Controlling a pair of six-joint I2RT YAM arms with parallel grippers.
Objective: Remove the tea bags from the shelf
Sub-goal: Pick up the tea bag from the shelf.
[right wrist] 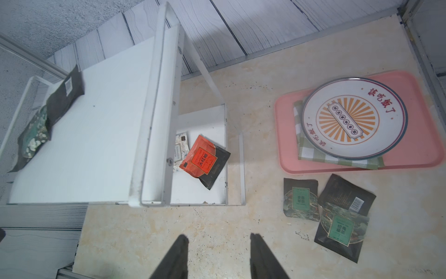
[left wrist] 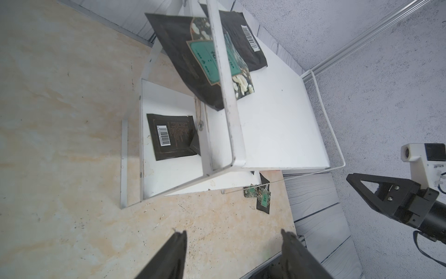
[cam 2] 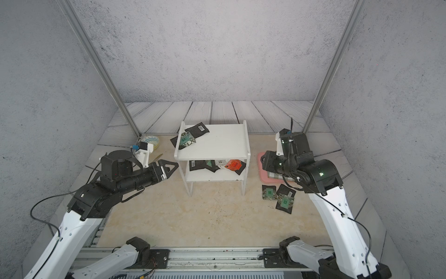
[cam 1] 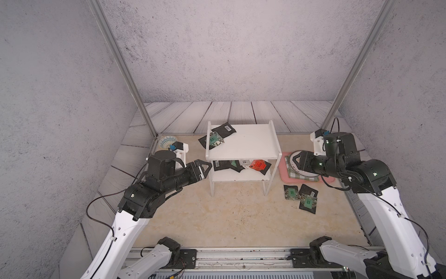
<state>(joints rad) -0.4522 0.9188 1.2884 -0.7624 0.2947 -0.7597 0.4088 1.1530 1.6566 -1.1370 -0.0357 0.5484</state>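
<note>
Jaws gape empty on left gripper (left wrist: 233,233) and right gripper (right wrist: 218,235); barcode bag (left wrist: 171,135) lies straight ahead of left, low on shelf (left wrist: 277,120).

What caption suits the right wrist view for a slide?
Open right gripper beside the shelf; a red-orange tea bag on its lower board, three tea bags on the table.
</note>
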